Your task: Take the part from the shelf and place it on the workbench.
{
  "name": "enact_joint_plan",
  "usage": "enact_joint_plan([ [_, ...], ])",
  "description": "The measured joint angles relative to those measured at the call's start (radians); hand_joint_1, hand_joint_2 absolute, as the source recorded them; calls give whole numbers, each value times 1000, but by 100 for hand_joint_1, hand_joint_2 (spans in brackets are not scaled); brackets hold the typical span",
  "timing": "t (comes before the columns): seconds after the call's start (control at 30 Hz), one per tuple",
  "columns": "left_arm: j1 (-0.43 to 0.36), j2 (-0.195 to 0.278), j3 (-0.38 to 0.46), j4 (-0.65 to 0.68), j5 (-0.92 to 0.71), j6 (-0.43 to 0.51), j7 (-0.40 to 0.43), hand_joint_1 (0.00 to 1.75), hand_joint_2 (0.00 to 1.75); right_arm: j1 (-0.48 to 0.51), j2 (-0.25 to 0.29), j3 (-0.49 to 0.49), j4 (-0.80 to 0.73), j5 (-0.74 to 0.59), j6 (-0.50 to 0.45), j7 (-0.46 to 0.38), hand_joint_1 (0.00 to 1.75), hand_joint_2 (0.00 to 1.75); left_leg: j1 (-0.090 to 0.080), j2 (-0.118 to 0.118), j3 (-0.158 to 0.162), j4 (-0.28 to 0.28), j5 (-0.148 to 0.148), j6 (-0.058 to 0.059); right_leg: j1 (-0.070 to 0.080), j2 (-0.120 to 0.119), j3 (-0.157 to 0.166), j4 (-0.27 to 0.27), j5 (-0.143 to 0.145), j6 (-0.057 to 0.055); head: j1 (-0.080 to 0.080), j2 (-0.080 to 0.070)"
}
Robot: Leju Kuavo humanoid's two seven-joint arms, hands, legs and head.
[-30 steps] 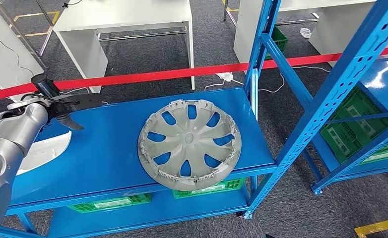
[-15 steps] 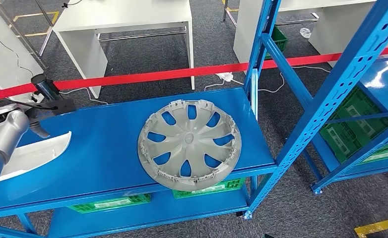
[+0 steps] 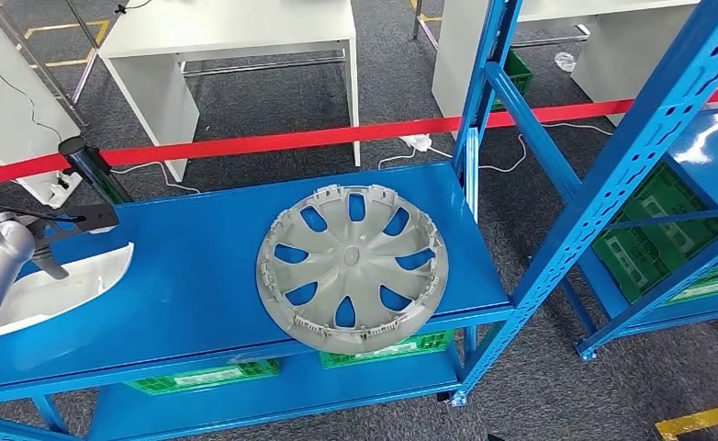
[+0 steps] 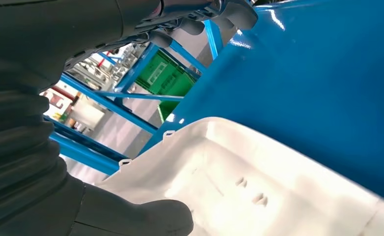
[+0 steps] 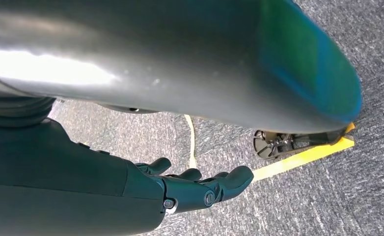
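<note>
A silver-grey wheel cover lies flat on the blue shelf board, right of centre. A white curved plastic part lies at the board's left end. My left hand hovers over that part's far edge with dark fingers spread and nothing in it. In the left wrist view the white part lies close under the hand, hollow side up, with the thumb beside its edge. My right hand hangs over the grey floor, fingers loosely extended and holding nothing.
Blue shelf uprights rise at the board's right end, and a second rack stands at the far right. Green crates sit on the lower shelf. Red barrier tape runs behind the shelf. White workbenches stand beyond it.
My left hand has drawn back to the left and lower, from over the shelf's back edge to just above the white part. The wheel cover has not moved.
</note>
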Motion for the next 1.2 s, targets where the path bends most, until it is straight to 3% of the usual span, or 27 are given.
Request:
enact_joint_plan([
  [0.2, -5, 2, 57, -3, 69, 157, -8, 0, 175, 0, 0, 0, 0, -2, -2, 0, 0, 0, 0, 0, 1, 0, 0, 0, 0, 0, 1, 0, 0, 0, 0, 0],
  [0.4, -11, 20, 120, -7, 106, 81, -74, 0, 175, 0, 0, 0, 0, -2, 0, 0, 0, 0, 0, 0, 1, 0, 0, 0, 0, 1, 1, 0, 0, 0, 0, 0],
  [0.6, -25, 55, 128, -14, 72, -49, -150, 0, 175, 1, 1, 0, 0, -1, 0, 2, 0, 0, 0, 1, 2, 0, 0, 0, 0, 1, 1, 0, 0, 0, 0, 0],
  [1.1, -34, 85, 127, -20, 49, -97, -203, 0, 175, 0, 4, 0, 0, -2, 0, 3, 0, 0, 0, 0, 2, 0, 0, 0, 0, 1, 2, 0, 0, 0, 0, 0],
  [1.2, -24, 108, 121, -28, 47, -111, -288, 0, 175, 1, 5, 0, 0, -6, -2, 2, 0, 0, 0, 1, 2, 0, 0, 0, 0, 1, 2, 0, 0, 0, 0, 0],
])
